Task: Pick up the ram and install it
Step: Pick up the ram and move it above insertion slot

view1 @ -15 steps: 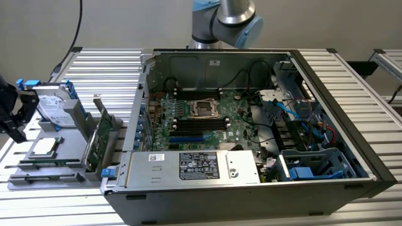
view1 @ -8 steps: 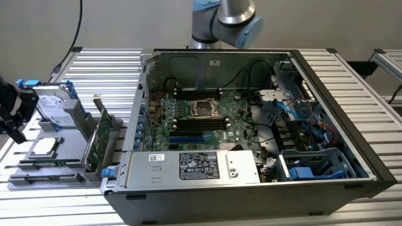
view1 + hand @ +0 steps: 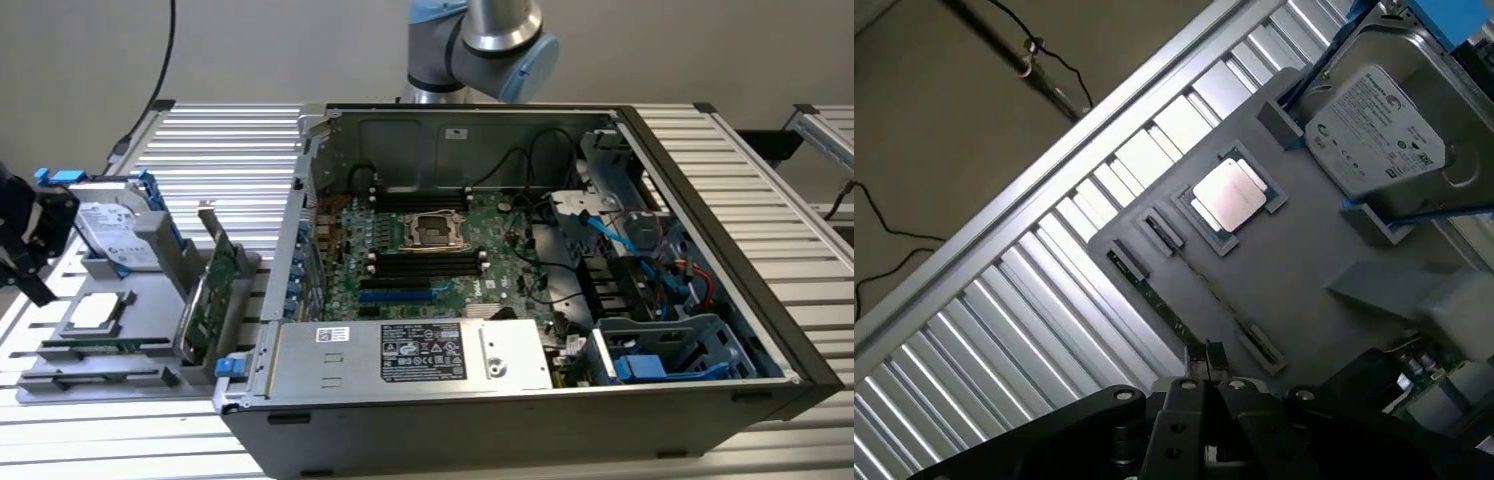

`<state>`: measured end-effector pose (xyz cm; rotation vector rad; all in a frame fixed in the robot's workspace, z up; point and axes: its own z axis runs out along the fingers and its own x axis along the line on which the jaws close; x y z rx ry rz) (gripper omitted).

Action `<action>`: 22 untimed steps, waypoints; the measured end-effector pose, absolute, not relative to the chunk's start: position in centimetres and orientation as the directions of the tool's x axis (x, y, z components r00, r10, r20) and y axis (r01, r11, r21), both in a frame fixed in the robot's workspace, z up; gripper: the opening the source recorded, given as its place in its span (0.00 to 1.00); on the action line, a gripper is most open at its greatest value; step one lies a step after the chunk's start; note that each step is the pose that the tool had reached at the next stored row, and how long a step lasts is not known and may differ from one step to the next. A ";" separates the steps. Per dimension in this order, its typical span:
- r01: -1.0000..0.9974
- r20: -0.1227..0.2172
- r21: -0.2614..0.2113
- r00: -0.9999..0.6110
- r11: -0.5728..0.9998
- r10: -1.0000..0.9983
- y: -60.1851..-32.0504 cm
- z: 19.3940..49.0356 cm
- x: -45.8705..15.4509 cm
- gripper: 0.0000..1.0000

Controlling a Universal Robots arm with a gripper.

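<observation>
Wrist view shows the ram (image 3: 1151, 300) standing on its long edge in a slot along the rim of the grey tray (image 3: 1304, 270), a thin green strip with nothing pinching it. The tool (image 3: 1204, 358) hangs over one end of the stick with its fingers pressed together and nothing between them; the tips are well clear of the board. For a good pick, I judge the fingers must spread first, then settle over the stick's middle rather than its end. Closing across its flat faces should let it lift level out of the tray without twisting. Further into the tray lie the processor chip (image 3: 1230, 194) and then the hard drive (image 3: 1374, 125); both want a clear berth. Beside the tray, toward the exterior view's right, the open computer case (image 3: 727, 230) stands on the bench (image 3: 214, 150).
</observation>
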<state>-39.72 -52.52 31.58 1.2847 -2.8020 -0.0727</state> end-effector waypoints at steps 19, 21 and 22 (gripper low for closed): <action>-0.930 0.025 0.053 -0.362 0.363 -0.932 -52.5 31.6 -39.7 0.11; -0.943 0.024 0.051 -0.328 0.329 -0.944 -52.5 31.6 -39.7 0.11; -0.949 0.024 0.049 -0.311 0.312 -0.950 -52.5 31.6 -39.7 0.11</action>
